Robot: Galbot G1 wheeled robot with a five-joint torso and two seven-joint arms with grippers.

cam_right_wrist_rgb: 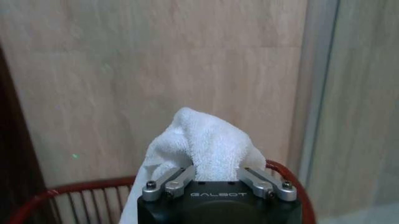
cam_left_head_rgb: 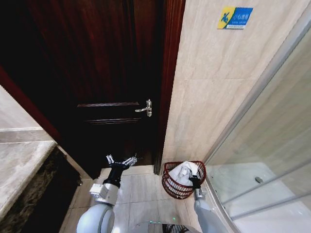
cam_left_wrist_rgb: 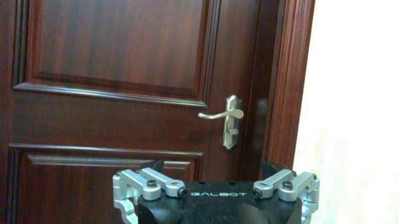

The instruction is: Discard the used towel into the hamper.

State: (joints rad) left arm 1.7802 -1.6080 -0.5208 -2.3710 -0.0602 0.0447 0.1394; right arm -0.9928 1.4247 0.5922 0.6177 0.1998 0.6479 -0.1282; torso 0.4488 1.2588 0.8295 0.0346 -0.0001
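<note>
1. Towel: white terry, bunched, sits in the mouth of the hamper, top of it poking above the rim. In the right wrist view the towel rises as a peaked lump straight out from between the gripper's links.
2. Hamper: small round dark red wire basket on the tiled floor, in the corner between the beige tiled wall and the glass shower screen. The right wrist view shows its red rim curving behind the towel, vertical wires below. Nothing else visible inside besides the towel.
3. Right gripper: over the hamper's near-right rim, pinched on the towel; fingers narrow, cloth clamped between them. The towel's lower part hangs inside the basket; can't tell if it reaches the bottom.
4. Left gripper: held up, well apart from the hamper, aimed at the dark wood door. Fingers spread wide, nothing between them. The left wrist view shows the door panels and the silver lever handle ahead of it.
5. Surroundings: marble counter edge at far left; blue and yellow sign high on the wall.
</note>
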